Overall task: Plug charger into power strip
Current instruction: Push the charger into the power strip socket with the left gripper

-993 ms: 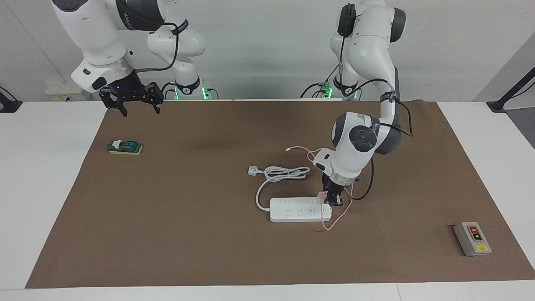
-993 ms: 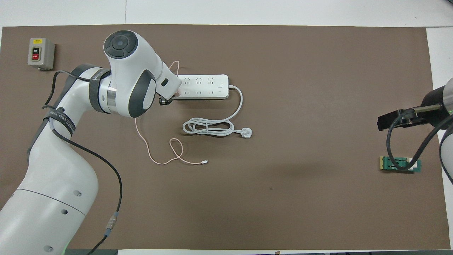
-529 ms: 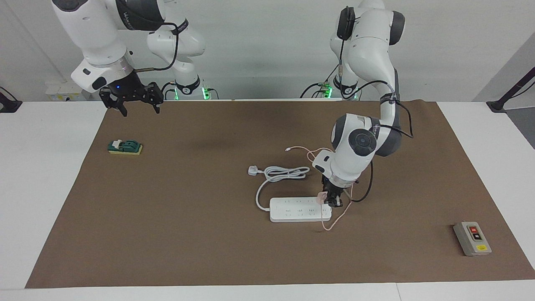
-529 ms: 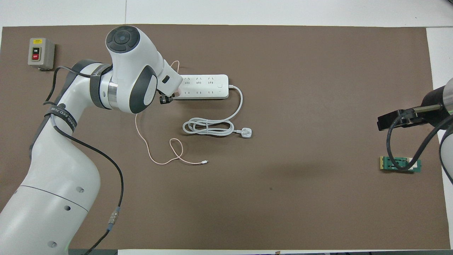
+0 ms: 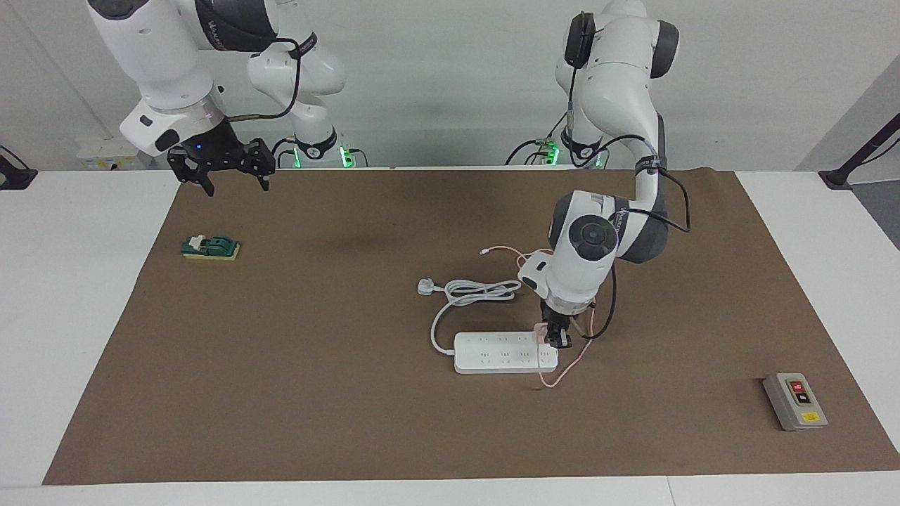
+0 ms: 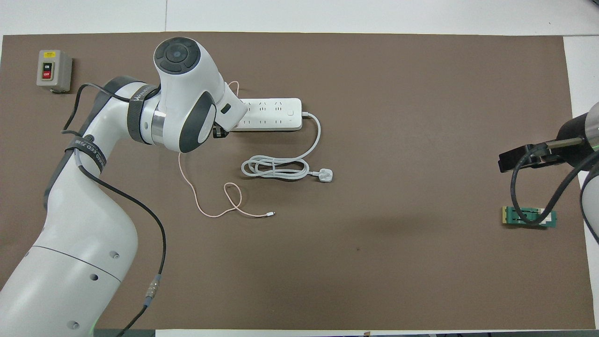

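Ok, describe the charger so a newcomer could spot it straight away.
Find the brown mat, then the long white power strip near its middle. At the strip's end toward the left arm, the left gripper holds the charger: a small pale-pink cube trailing a thin pink cable, unlike the strip's thick white cord.

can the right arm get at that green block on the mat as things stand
Probably yes. The right gripper hangs open near the green block, which lies alone at that arm's end of the mat; nothing stands between them.

Left claw [image 5: 555,337] points down, clamped tight; right claw [image 5: 228,174] hangs raised, fingers spread, arm waiting.
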